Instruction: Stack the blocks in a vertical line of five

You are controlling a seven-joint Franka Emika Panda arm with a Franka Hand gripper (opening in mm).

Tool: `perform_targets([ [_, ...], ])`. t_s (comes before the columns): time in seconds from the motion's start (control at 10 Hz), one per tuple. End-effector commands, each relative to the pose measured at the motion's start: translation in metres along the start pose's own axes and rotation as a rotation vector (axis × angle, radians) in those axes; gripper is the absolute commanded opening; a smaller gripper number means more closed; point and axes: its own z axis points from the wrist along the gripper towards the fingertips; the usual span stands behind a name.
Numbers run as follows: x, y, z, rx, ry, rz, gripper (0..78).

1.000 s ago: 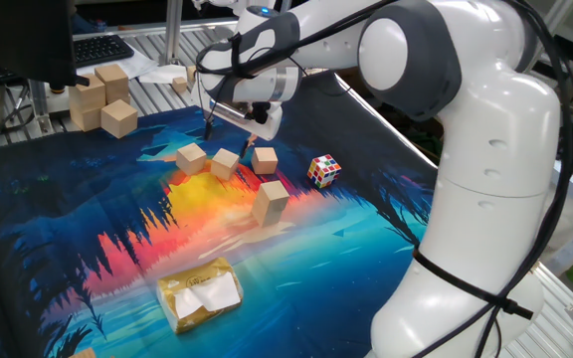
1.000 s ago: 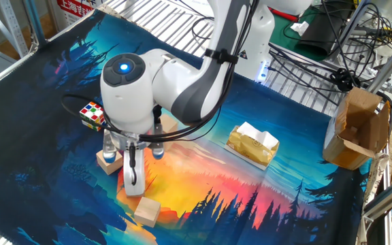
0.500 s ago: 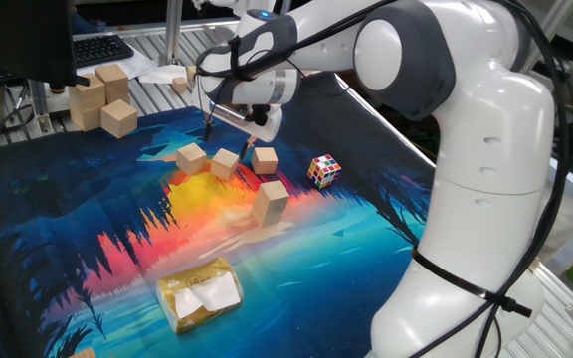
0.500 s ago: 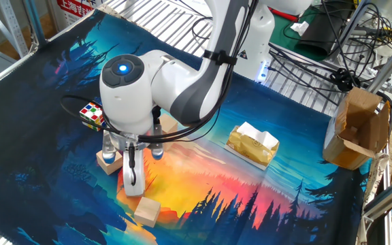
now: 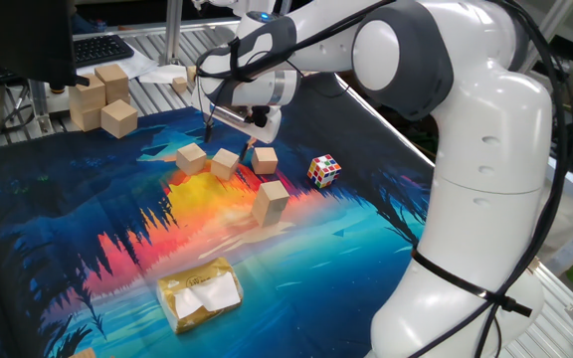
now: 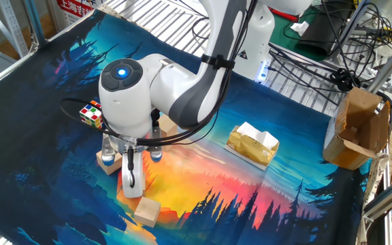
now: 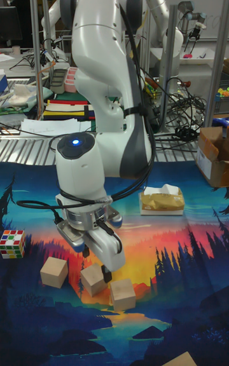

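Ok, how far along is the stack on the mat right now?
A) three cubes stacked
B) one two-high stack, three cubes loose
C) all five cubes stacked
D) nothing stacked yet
B: one fixed view shows a two-high stack near the mat's bright centre, with three single blocks lying apart behind it, under the gripper.

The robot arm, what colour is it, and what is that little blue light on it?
The arm is glossy white with rounded shells and dark grey bands at the joints. A round blue light glows on top of the wrist. Thin black cables loop around the wrist. The gripper is white with dark fingertips, and small bluish parts sit under the wrist.
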Motion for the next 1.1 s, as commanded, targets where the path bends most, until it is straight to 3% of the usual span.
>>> perform_targets([
  [0.1,-0.009,0.000,0.006,-0.019,-0.012,-0.019,77.4],
  [1.1,-0.004,-0.006,0.026,-0.026,-0.029,-0.024,77.4],
])
